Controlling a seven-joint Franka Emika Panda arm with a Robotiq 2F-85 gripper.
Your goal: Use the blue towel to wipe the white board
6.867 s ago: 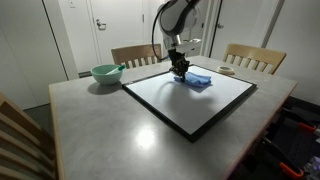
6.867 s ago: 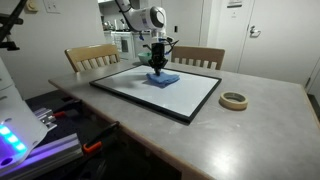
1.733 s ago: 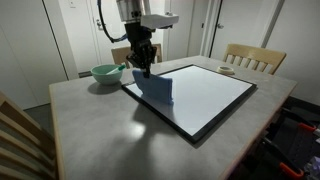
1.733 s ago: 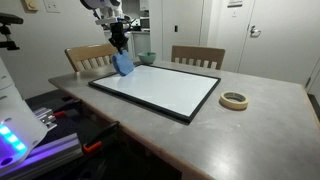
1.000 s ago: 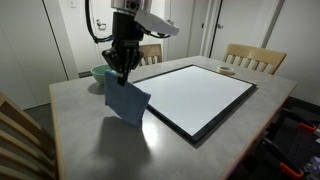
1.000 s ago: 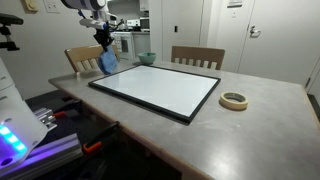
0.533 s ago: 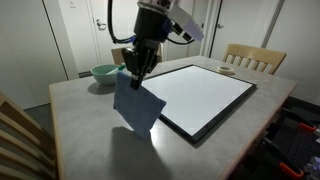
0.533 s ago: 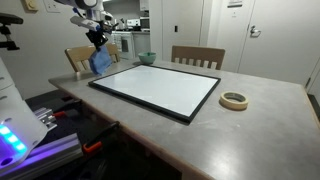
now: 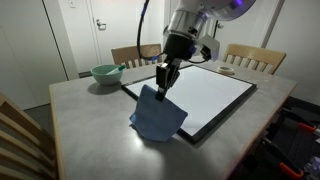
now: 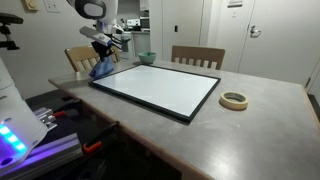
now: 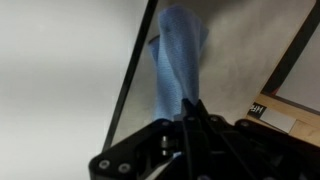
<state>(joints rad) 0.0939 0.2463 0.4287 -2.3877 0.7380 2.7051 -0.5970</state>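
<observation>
The blue towel (image 9: 156,118) hangs from my gripper (image 9: 164,81), which is shut on its top edge. It dangles by the white board's (image 9: 207,93) near corner, low over the grey table. In the other exterior view the gripper (image 10: 101,54) and towel (image 10: 101,69) sit at the far left end of the white board (image 10: 158,90). The wrist view shows the towel (image 11: 178,55) stretched away from my gripper (image 11: 192,106), lying just beside the black frame, with the board's glossy face (image 11: 60,70) on the other side.
A pale green bowl (image 9: 104,73) stands on the table beyond the board's corner. A tape roll (image 10: 234,100) lies near the board's opposite end. Wooden chairs (image 9: 252,58) stand around the table.
My gripper has swung with the towel toward the board's near corner and come up a little; the towel now hangs close to the table.
</observation>
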